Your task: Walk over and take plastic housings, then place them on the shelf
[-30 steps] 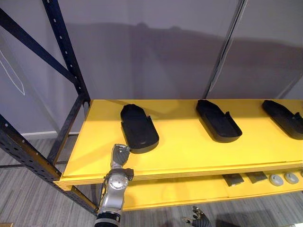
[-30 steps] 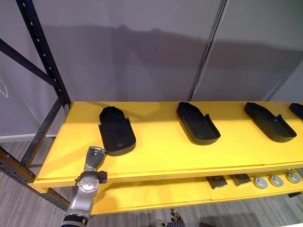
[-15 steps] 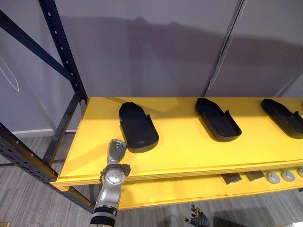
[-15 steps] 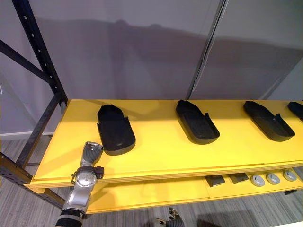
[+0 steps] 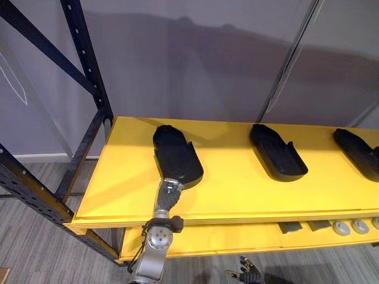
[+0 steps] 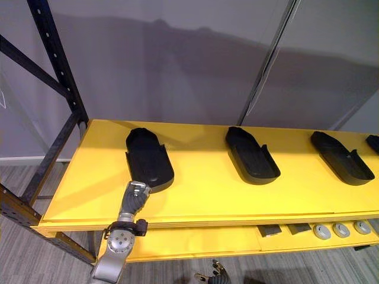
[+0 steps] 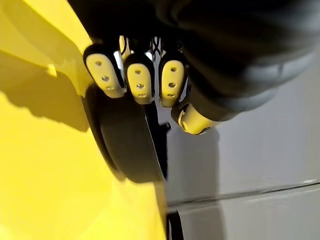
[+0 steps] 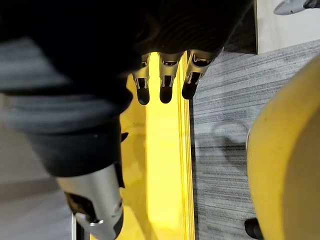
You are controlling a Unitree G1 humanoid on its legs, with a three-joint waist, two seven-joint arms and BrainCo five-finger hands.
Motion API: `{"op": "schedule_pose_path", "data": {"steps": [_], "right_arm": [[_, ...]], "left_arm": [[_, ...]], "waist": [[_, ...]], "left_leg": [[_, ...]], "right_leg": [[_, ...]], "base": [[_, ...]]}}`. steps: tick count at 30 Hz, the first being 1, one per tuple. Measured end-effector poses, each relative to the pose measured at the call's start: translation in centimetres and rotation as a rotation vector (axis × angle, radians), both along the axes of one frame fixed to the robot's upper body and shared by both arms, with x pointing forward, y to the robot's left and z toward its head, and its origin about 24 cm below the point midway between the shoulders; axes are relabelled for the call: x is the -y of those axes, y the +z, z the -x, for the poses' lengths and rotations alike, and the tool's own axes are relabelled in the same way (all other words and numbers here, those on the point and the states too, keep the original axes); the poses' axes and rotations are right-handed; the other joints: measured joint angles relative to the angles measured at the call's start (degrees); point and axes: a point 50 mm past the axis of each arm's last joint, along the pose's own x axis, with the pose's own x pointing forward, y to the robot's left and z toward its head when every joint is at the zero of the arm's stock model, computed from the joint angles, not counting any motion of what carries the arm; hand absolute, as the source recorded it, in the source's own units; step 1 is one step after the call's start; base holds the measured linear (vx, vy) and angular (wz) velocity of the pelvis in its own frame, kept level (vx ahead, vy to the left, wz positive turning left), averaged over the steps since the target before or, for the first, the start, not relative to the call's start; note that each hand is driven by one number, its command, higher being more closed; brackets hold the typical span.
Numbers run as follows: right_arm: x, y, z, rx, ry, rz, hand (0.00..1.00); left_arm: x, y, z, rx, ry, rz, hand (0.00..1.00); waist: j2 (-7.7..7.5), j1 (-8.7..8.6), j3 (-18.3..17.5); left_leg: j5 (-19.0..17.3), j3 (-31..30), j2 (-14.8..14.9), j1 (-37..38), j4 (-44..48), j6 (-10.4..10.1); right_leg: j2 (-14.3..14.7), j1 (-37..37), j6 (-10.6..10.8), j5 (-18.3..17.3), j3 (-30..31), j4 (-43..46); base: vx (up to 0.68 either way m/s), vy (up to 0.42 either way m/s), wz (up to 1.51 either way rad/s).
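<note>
Three black plastic housings lie in a row on the yellow shelf board (image 5: 237, 189): the left housing (image 5: 176, 158), the middle housing (image 5: 277, 151) and the right housing (image 5: 358, 152). My left hand (image 5: 169, 195) reaches over the board's front edge, and its relaxed fingers (image 7: 140, 82) sit at the rounded near end of the left housing (image 7: 125, 145) without curling round it. My right hand (image 5: 246, 273) hangs low in front of the shelf, its fingers (image 8: 161, 80) straight and holding nothing.
A black perforated upright (image 5: 83, 65) and its diagonal brace frame the shelf's left end. On the lower yellow board lie grey discs (image 5: 344, 228) and dark square parts (image 5: 291, 226). A grey wall stands behind the shelf. A fourth housing (image 6: 374, 142) shows at the far right edge.
The camera has shifted. My left hand has moved from beside the left housing's near left corner right, to the near end of the left housing.
</note>
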Motion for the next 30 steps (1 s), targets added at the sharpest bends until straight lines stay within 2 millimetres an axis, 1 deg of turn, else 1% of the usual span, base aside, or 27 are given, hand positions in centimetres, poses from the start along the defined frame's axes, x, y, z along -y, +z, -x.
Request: {"op": "schedule_pose_path", "data": {"steps": [6,8,10,12,14,15,18,20,22,27,30], "right_arm": [[0.1,0.1,0.0,0.003,-0.001,0.004,0.0],[0.2,0.1,0.0,0.002,0.001,0.007,0.0],[0.3,0.1,-0.1,0.006,0.001,0.011,0.0],[0.4,0.1,-0.1,0.006,0.0,0.017,0.0],[0.5,0.1,-0.1,0.008,0.001,0.018,0.0],[0.5,0.1,-0.1,0.007,0.001,0.018,0.0],[0.5,0.1,-0.2,0.007,0.001,0.018,0.0],[0.6,0.1,-0.2,0.008,0.001,0.021,0.0],[0.6,0.1,-0.1,0.003,0.002,0.021,0.0],[0.6,-0.1,-0.3,-0.004,0.005,0.019,0.0],[0.4,-0.3,-0.4,-0.014,0.009,0.016,0.0]], "left_arm": [[0.8,0.1,-0.1,0.004,-0.033,0.0,1.0],[0.9,0.0,-0.3,0.002,-0.034,-0.003,1.0],[1.0,-0.5,-0.9,-0.021,-0.04,-0.016,1.0],[1.0,-1.0,-1.2,-0.045,-0.039,-0.026,1.0],[0.4,-1.6,-1.5,-0.072,-0.016,-0.036,1.0],[0.1,-1.9,-1.6,-0.087,-0.004,-0.042,1.0],[-0.4,-2.3,-1.9,-0.113,0.019,-0.054,1.0],[-0.6,-2.5,-1.9,-0.119,0.022,-0.063,1.0],[-0.9,-2.9,-2.1,-0.133,0.035,-0.082,1.0],[-2.0,-2.9,-2.4,-0.133,0.078,-0.096,1.0],[-2.3,-2.9,-2.7,-0.133,0.093,-0.107,1.0]], "waist": [[0.29,-0.24,-0.1],[0.4,-0.14,-0.2],[0.73,-0.49,-0.2],[1.18,-0.82,-0.6],[1.63,-1.6,-0.8],[1.74,-1.66,-0.9],[1.65,-1.57,-1.0],[2.07,-1.67,-1.0],[2.19,-1.67,-1.3],[2.1,-1.66,-1.5],[2.03,-1.57,-1.5]], "left_leg": [[-0.5,0.7,1.5,-0.1,0.7,-0.7],[-0.6,1.6,1.9,-0.1,0.8,-0.9],[-0.6,2.5,1.9,-0.1,1.2,-1.2],[-0.1,3.2,1.9,0.2,1.2,-1.0],[0.2,3.8,1.7,0.7,0.7,-1.2],[0.6,4.2,1.5,0.9,0.1,-1.2],[1.8,4.9,0.8,0.9,-1.1,-0.9],[1.9,5.0,0.6,0.9,-1.1,-0.7],[2.0,4.9,0.1,1.0,-1.3,-0.5],[2.1,4.6,-0.7,0.8,-1.3,-0.3],[2.0,3.8,-1.2,0.8,-1.3,-0.1]], "right_leg": [[1.4,-0.2,-0.2,0.1,0.4,0.0],[1.8,-0.6,-0.2,0.1,1.5,0.0],[1.9,-0.9,-0.2,0.1,1.8,-0.1],[1.8,-0.9,-0.2,0.1,1.9,-0.2],[1.7,-0.9,-0.2,0.1,1.9,-0.2],[1.7,-1.1,-0.3,0.1,1.9,-0.3],[1.1,-1.8,-0.5,0.0,1.8,-1.1],[0.9,-1.8,-0.5,0.0,1.8,-1.1],[0.7,-1.9,-0.5,0.0,1.7,-1.6],[-0.1,-1.6,-0.5,0.0,1.5,-2.6],[-0.6,-1.0,-0.4,0.1,1.0,-3.3]], "base": [[-0.01,-0.009,-0.09],[-0.02,0.0,-0.21],[-0.02,0.016,-0.22],[-0.03,0.028,-0.15],[-0.05,0.037,-0.18],[-0.04,0.028,-0.12],[-0.07,0.033,-0.1],[-0.07,0.034,-0.03],[-0.09,0.043,0.03],[-0.03,0.048,0.02],[0.01,0.038,0.11]]}}
